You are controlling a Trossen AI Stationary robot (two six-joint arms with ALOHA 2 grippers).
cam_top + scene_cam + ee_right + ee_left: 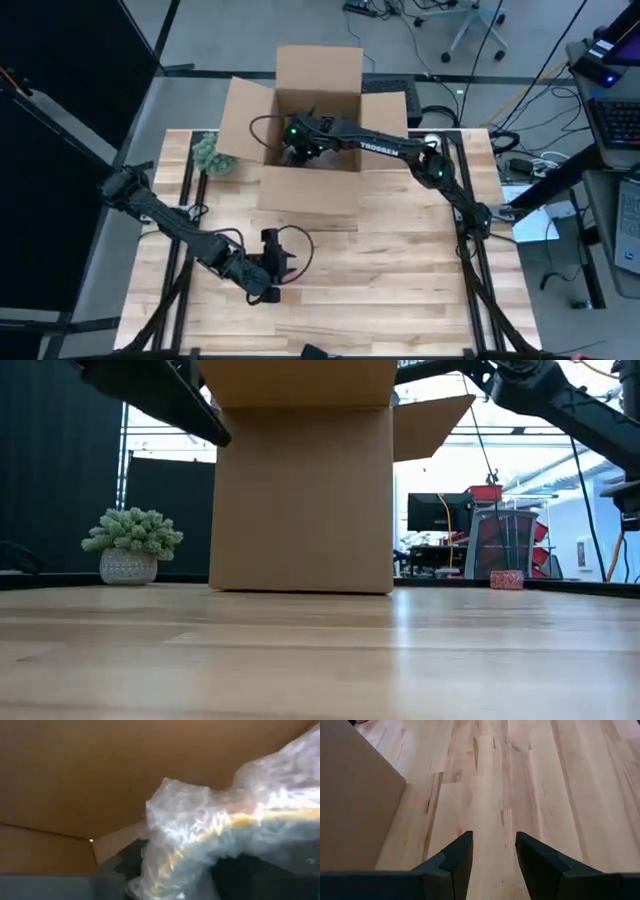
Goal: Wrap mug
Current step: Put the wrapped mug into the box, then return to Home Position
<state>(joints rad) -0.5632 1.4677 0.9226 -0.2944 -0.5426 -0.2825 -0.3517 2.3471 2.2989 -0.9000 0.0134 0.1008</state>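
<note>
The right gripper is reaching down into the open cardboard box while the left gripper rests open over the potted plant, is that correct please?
Not quite. The left gripper is open over the bare wooden table, well away from the potted plant, as the high view shows. The right gripper is indeed inside the open cardboard box.

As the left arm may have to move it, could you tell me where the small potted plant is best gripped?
Grip the potted plant by its round white pot, coming in level from the open table side. The bushy top overhangs the rim, so a descent from above would crush foliage. The left tool is open and free.
</note>
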